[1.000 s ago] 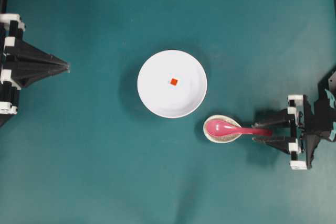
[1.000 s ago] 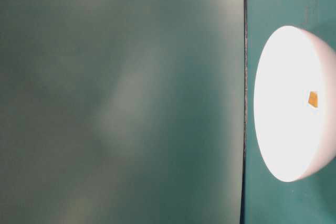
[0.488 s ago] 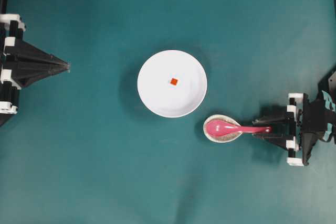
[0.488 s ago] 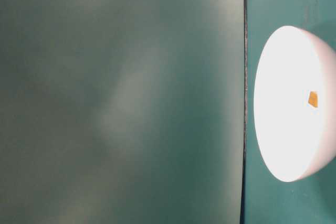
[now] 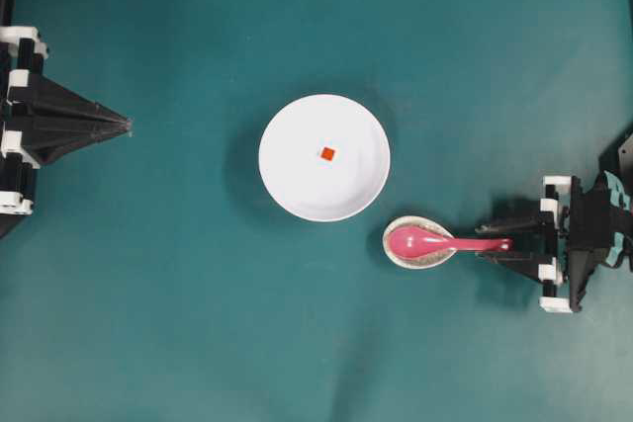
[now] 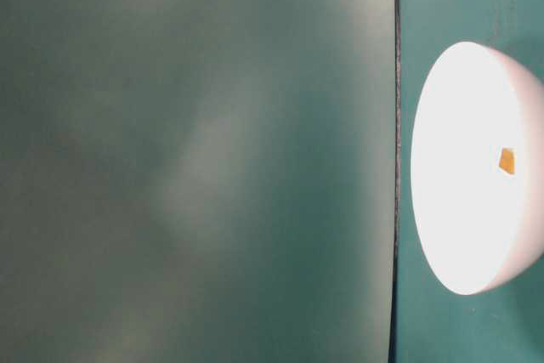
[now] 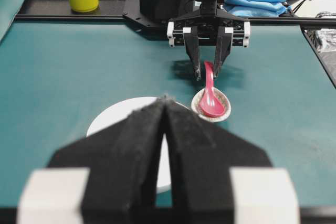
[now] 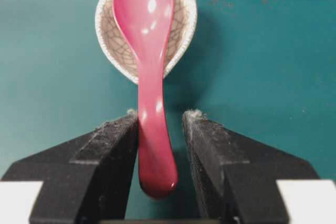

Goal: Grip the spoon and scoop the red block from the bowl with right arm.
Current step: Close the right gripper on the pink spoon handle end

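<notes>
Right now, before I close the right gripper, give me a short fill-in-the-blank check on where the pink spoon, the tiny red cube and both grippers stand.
1. The glossy pink-red plastic spoon rests with its scoop in the small crackle-patterned ____, beside the bowl.
2. The tiny red-orange cube lies inside the large round white ____.
3. The right gripper stands open with the spoon's ____ between its fingers.
4. The left gripper is ____.

Missing words: dish; bowl; handle; shut

The red block [image 5: 327, 153] lies in the bowl [image 5: 287, 160]; the spoon [image 5: 435, 241] rests on the dish [image 5: 401, 258] beside it.
</notes>
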Controlling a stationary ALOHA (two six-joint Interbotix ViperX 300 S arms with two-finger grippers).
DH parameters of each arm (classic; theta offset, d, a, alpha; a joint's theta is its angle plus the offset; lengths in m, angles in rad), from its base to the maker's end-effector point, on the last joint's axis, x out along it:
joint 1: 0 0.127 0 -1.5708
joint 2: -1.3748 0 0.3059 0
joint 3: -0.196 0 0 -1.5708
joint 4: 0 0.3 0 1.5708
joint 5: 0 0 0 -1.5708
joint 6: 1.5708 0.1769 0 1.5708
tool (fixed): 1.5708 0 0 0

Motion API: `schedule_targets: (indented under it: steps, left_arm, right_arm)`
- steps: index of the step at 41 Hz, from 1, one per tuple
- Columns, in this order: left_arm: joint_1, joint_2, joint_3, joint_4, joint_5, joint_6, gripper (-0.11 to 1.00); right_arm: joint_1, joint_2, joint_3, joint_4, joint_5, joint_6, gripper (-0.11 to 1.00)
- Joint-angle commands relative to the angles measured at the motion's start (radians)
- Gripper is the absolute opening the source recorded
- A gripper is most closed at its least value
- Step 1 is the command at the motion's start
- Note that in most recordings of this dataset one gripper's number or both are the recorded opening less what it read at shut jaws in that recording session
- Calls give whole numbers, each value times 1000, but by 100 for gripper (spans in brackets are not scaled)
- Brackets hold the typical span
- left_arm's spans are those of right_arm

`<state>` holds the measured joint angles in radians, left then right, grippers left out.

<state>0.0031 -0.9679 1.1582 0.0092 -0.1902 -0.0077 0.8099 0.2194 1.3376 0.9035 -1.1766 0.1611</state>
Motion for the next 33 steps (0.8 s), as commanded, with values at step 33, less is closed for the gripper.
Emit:
schedule_targets:
  steps: [33]
  left_arm:
    - [-2,8,-23,3,-5,0,1]
  right_arm:
    - [6,-8,-5,-8,12,0,23]
